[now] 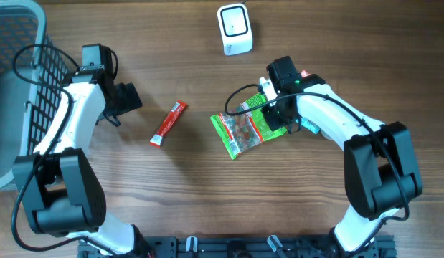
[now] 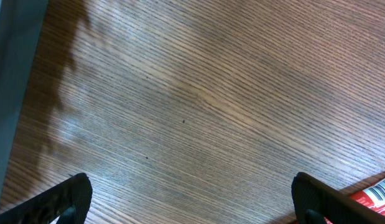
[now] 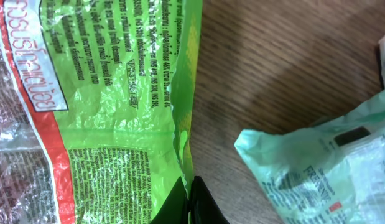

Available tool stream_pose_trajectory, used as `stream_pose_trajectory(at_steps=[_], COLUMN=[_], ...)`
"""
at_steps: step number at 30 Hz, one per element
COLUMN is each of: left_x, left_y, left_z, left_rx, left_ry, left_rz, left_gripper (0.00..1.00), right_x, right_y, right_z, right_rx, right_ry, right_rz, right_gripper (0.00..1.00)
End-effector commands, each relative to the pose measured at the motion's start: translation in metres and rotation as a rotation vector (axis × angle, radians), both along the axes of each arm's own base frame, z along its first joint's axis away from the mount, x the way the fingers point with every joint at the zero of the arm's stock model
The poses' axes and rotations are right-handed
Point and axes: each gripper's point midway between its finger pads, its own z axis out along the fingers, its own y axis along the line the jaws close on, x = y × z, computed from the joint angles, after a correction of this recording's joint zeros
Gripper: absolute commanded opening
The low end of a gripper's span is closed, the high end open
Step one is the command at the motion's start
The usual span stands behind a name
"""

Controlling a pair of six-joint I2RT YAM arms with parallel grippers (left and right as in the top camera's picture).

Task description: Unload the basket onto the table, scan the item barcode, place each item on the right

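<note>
Packet (image 1: 239, 134), green, lying on the table (image 1: 207, 208) well apart from the scanner (image 1: 234, 29), its seam edge pinched in my right claw (image 3: 189, 202) so that, I judge, it can be lifted and its barcode turned to the scanner; my left claw (image 2: 192, 208) hangs wide and empty.

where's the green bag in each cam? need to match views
Overhead: green bag right of centre, its right edge in the right gripper.
Left wrist: not in it; only table, a basket edge at left and a red stick at lower right.
Right wrist: bag fills the left half, pinched at bottom centre.
Shared landmark: right gripper on the bag's edge, overhead and right wrist.
</note>
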Motion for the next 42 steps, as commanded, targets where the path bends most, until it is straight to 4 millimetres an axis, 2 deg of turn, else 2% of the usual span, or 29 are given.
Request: stream_pose_trajectory(at_steps=[1,5,28,31,37,42], left_x=[0.005,0.005,0.005,0.005,0.005,0.005], left_y=[0.001,0.001,0.001,0.001,0.001,0.001], left_z=[0.01,0.01,0.01,0.01,0.01,0.01], left_rx=[0.0,0.0,0.0,0.0,0.0,0.0], left_ry=[-0.029,-0.029,-0.029,-0.029,-0.029,-0.029], left_rz=[-0.004,-0.004,-0.004,-0.004,-0.004,-0.004], left_gripper=[1.0,1.0,1.0,1.0,1.0,1.0], right_x=[0.003,0.005,-0.003,-0.004,-0.005,0.003], right_y=[0.015,0.03,0.026,0.026,0.026,0.029], right_z=[0.009,0.012,0.01,0.01,0.01,0.012], right_rx=[0.084,0.163,0.15,0.149,0.147,0.16], right_ry=[-0.024,-0.025,0.009,0.013,0.018,-0.018], right_rz=[0.017,0.033,0.027,0.027,0.027,0.03], right_gripper=[0.04,0.04,0.06,0.11,0.4,0.44])
